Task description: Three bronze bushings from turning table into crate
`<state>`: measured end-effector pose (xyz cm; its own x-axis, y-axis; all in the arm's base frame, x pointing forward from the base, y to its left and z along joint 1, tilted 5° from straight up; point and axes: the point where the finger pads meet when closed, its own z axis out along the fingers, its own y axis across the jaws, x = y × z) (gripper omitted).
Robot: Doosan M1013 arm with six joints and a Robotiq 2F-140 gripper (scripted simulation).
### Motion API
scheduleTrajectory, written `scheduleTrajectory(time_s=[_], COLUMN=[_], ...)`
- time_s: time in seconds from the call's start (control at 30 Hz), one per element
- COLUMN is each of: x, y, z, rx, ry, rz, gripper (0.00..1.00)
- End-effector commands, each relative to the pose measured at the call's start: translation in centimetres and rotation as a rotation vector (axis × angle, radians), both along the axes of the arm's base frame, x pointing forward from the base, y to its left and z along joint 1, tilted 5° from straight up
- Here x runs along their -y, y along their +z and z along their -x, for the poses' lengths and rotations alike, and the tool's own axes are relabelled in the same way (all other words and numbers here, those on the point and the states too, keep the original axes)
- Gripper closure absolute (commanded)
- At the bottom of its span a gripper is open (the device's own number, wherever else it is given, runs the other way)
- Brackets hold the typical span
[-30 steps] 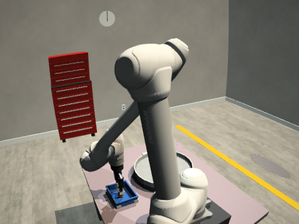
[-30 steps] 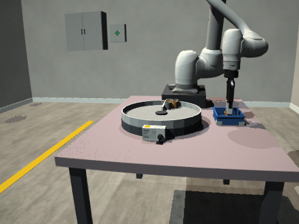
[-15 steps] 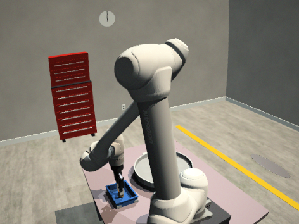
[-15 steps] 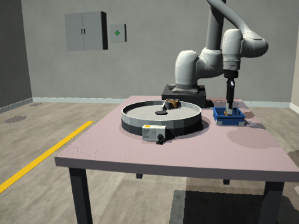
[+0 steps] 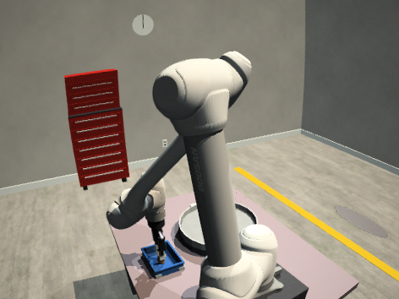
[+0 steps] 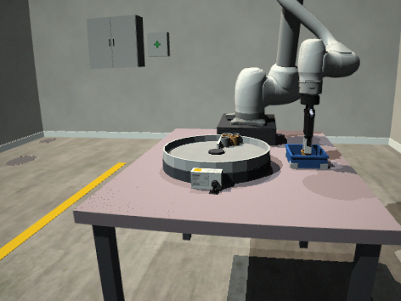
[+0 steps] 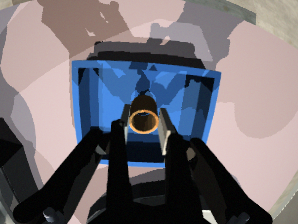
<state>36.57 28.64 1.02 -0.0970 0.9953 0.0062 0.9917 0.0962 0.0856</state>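
Note:
My gripper (image 7: 144, 115) is shut on a bronze bushing (image 7: 144, 120), a short ring seen end-on between the two black fingers. It hangs inside the blue crate, low over the crate floor. In the exterior view the gripper (image 6: 307, 146) reaches straight down into the crate (image 6: 307, 156), with the bushing (image 6: 302, 150) at the fingertips. The top view shows the same crate (image 5: 166, 259) and gripper (image 5: 161, 253). On the round grey turning table (image 6: 217, 156) a small group of bushings (image 6: 229, 139) stands at the far rim, some bronze, one grey.
A grey control box (image 6: 206, 178) sits at the front of the turning table. The arm's black base (image 6: 246, 126) stands on the table near its back edge. The crate sits near the pink table's right side, beside the turning table.

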Motion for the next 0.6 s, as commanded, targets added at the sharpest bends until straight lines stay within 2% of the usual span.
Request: scheduleTrajectory(time_s=[0.0,0.57], x=[0.0,-0.01], y=[0.01,-0.15], z=[0.0,-0.01], rx=[0.0,0.0], ry=[0.0,0.0], rz=[0.0,0.0], gripper=[1.0,1.0])
